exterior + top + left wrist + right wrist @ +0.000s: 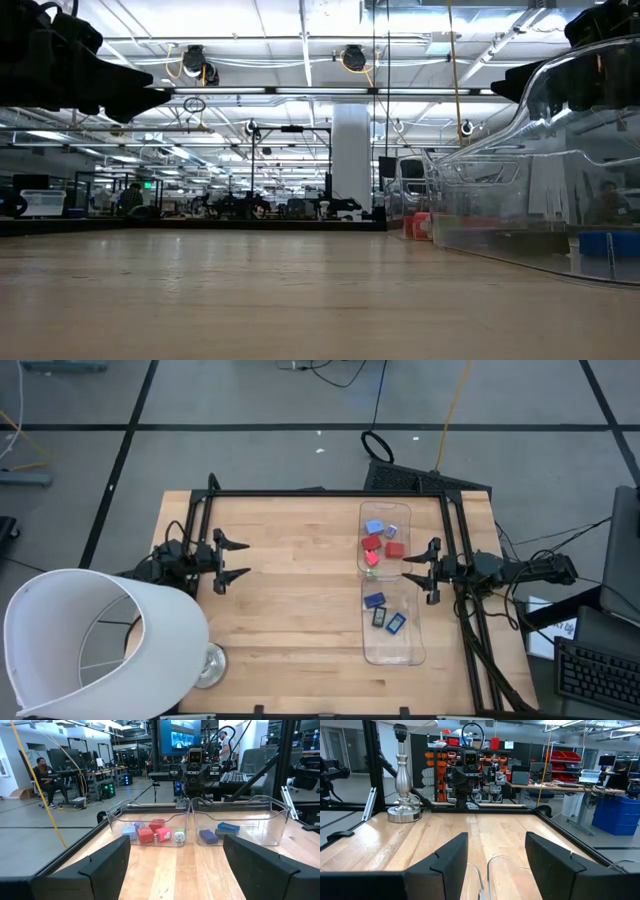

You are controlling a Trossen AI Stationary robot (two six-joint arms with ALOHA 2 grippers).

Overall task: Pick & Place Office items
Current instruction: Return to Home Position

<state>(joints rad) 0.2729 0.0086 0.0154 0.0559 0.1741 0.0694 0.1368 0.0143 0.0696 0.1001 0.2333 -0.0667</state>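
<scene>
On the wooden table (290,610) the office items (376,544) lie inside 2 clear bins (410,648) at right; left gripper (246,558) and right gripper (405,570) hang released and empty at opposite edges, seemingly parked.

Bright, even light falls from ceiling strip lamps (305,50). The bench (290,560) shows soft, faint shadows; the clear bins (560,180) perhaps catch glare.

Red, light-blue office items (372,544) in one clear bin (401,512), three dark-blue pieces (380,616) in adjoining bin (395,650)
</scene>
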